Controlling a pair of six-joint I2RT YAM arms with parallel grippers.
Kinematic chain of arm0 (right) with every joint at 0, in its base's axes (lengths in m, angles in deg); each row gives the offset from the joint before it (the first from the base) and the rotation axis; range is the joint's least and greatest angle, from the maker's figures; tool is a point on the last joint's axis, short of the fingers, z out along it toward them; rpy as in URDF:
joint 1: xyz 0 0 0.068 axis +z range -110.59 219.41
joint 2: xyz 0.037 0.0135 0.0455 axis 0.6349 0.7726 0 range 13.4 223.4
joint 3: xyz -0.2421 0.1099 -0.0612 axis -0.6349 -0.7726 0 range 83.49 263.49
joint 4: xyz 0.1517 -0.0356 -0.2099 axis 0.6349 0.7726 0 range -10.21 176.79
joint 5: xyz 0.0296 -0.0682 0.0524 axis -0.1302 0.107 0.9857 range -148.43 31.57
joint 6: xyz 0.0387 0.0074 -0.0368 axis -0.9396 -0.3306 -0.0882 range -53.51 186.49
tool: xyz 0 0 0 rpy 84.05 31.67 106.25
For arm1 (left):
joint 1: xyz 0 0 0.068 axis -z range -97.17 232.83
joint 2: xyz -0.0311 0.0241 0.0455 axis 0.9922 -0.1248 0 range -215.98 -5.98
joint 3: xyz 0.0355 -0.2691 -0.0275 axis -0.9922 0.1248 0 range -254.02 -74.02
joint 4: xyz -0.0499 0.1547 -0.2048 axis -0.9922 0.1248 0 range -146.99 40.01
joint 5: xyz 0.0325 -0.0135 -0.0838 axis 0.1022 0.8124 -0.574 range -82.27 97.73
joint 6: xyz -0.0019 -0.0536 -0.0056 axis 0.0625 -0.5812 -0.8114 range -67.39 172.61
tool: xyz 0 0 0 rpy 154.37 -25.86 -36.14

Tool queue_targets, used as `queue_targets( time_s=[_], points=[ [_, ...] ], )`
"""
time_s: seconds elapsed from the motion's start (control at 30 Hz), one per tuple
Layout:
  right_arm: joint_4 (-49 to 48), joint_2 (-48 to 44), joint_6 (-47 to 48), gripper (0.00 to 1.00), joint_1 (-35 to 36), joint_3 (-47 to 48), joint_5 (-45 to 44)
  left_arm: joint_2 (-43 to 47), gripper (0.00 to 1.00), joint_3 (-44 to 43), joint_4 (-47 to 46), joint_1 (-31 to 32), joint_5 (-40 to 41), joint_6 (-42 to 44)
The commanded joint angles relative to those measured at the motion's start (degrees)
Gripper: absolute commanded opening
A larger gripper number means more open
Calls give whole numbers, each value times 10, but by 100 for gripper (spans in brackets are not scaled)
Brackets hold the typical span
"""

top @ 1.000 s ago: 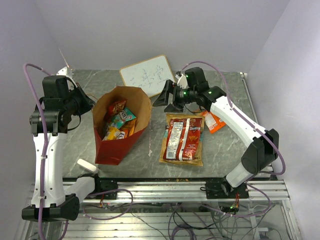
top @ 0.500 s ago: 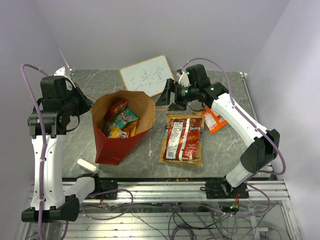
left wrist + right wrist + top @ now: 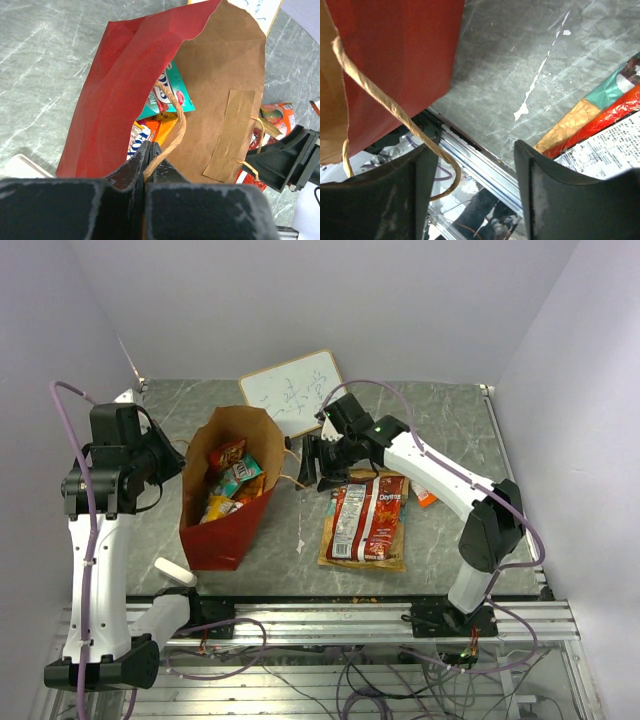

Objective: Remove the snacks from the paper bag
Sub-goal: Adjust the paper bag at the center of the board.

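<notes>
- The left gripper (image 3: pixel 148 150), at the paper bag's left edge, has its fingers pressed together on one thin loop handle (image 3: pixel 172 135), holding that side of the mouth up.
- The paper bag (image 3: pixel 215 535) stands tilted on the table. Its long axis runs from the base at the near side up to the mouth at the far side, and the opening faces up and somewhat rightward.
- Inside the bag, several snacks (image 3: pixel 230 480) are bunched against the brown lining, red, teal, orange and yellow; emptying these looks like most of the work left.
- Just right of the bag's mouth, the right gripper (image 3: pixel 308 462) has its fingers (image 3: pixel 415 195) spread, and the bag's other handle hangs loose by one of them, unclamped.
- Further right of the bag, a large red crisp packet (image 3: pixel 367 520) lies flat, long axis near-to-far; it counts as out.
- Beyond it, an orange packet (image 3: pixel 424 497) peeks from under the arm, also out.
</notes>
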Motion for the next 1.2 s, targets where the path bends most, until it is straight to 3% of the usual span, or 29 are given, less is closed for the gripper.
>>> queue_targets(
  time_s=[0.0, 0.13, 0.23, 0.43, 0.57, 0.67, 0.93, 1.17],
  points=[
    [-2, -16, 17, 54, -1, 4, -20, 4, 7, -20, -2, 2, 43, -7],
    [-34, -15, 26, 17, 18, 8, 10, 1, 7, -40, -26, 2, 69, -21],
    [-79, -17, 14, 0, 36, -1, 47, -11, 7, -71, -46, 2, 103, -29],
    [-113, 24, 16, 0, 86, 39, 80, -39, 7, -146, -91, 1, 192, 3],
    [-113, 42, 31, 0, 116, 49, 78, -36, 7, -162, -128, 2, 186, 38],
    [-129, 27, 36, 0, 126, 6, 74, -7, 7, -123, -154, 2, 135, 46],
    [-159, -63, 62, 0, 136, -176, 16, 131, 7, 109, -185, 1, -49, -21],
    [-149, -116, 66, 9, 134, -247, -45, 188, 7, 132, -131, 1, -107, -41]
  ],
)
